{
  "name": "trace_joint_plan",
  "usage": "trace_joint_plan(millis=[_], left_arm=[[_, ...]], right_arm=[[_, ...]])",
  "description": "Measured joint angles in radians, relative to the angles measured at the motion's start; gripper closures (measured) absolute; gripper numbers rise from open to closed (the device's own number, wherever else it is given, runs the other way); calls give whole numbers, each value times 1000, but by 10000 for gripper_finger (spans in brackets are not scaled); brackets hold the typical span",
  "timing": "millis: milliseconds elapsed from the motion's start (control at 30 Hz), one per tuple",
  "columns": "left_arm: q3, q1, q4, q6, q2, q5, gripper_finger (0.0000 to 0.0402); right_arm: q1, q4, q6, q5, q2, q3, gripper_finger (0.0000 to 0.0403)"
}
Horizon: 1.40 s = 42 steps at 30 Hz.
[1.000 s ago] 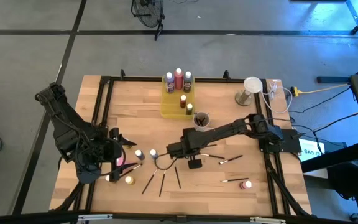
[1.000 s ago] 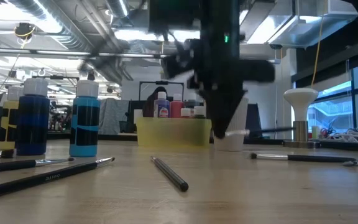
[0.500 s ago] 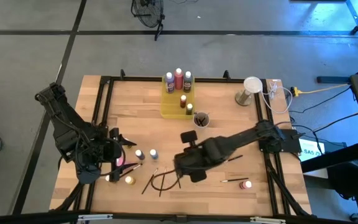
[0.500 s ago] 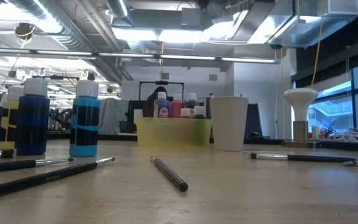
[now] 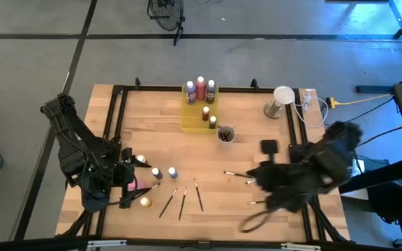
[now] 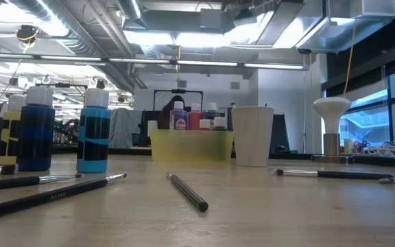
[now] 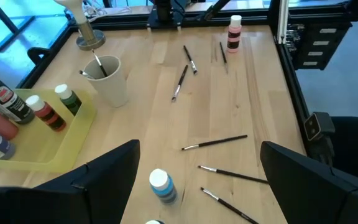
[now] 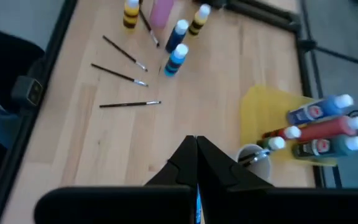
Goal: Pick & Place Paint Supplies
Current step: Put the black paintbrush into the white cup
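The paint supplies lie spread over the table. Several small bottles (image 8: 176, 59) stand near its left edge, and one pink bottle (image 7: 234, 31) stands near the right. Thin brushes (image 5: 182, 202) lie flat along the near half. More bottles (image 5: 201, 89) stand in the yellow tray (image 5: 190, 122), and the cup (image 5: 225, 134) holds brushes. My left gripper (image 7: 201, 186) hovers open above the left bottles, a blue one (image 7: 160, 185) below it. My right gripper (image 8: 196, 158) is shut on a thin brush, raised high over the table's right part.
A white-topped stand (image 5: 279, 101) and cables (image 5: 313, 111) sit at the far right corner. Black frame rails (image 5: 117, 125) run along the table's edges. My right arm (image 5: 306, 174) shows as a blur over the right rail. Bare wood (image 5: 250, 118) lies right of the cup.
My right gripper, shut throughout, has risen from low over the table's middle by the cup. It shifted a little toward the right edge, tipping away from straight down and leaving the low view. Bottles and brushes on the table have stayed where they were.
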Motion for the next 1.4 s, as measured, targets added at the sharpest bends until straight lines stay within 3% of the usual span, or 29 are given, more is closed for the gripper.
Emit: trace_joint_plan(millis=[167,300,400,500,633,800,933,1133,1267,1400], left_arm=[[0,0,0,1,24,1,71],[0,0,-15,0,42,8,71],[0,0,-25,1,53,19,71],[0,1,-27,1,55,20,71],[0,12,-27,13,55,10,71],[0,17,-27,12,55,3,71],[0,16,-27,12,55,0,71],[0,16,-27,25,55,-2,71],[-10,16,-26,32,58,-44,71],[-60,16,-20,15,59,-60,71]], right_arm=[[110,-1,170,181,-223,-244,403],[180,39,347,338,-403,-536,403],[202,178,394,411,-525,-790,403],[204,436,312,459,-624,-1027,403],[174,921,-18,491,-705,-1292,403],[82,1517,-453,377,-776,-1531,403],[-26,1891,-673,145,-828,-1673,403],[-183,2083,-727,-63,-846,-1749,403],[-290,2195,-743,-290,-820,-1748,403],[-365,2247,-745,-259,-802,-1748,403]])
